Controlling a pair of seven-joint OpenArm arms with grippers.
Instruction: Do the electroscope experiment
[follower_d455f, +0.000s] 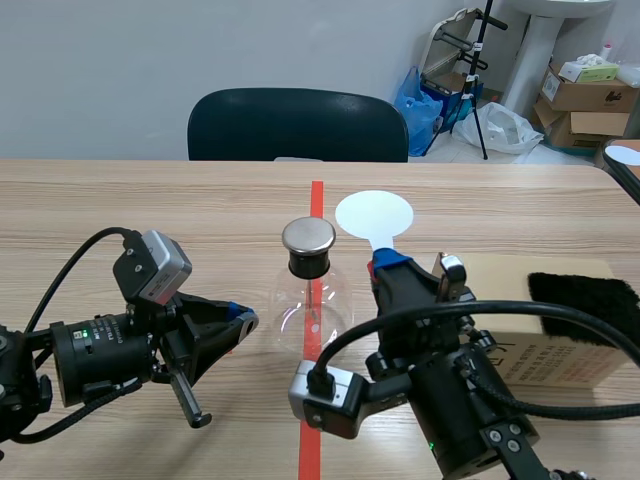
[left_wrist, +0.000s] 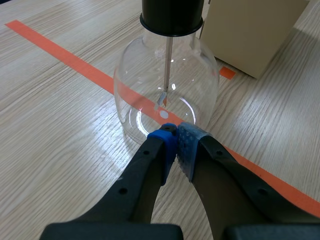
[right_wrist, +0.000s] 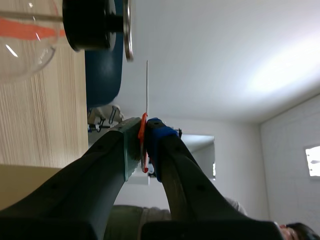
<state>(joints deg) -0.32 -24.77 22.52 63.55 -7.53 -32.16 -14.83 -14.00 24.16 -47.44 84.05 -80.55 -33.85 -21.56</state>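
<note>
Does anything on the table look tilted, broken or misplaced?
Nothing stands out. The electroscope stands upright and whole; the right hand holds the white paddle flat beside it.

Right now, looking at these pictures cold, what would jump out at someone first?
The clear glass flask with its black stopper and metal cap, standing on the orange-red tape line mid-table. The right gripper is shut on a white round paddle held flat close beside the cap, and the shut left gripper sits low, right at the flask's wall.
</note>
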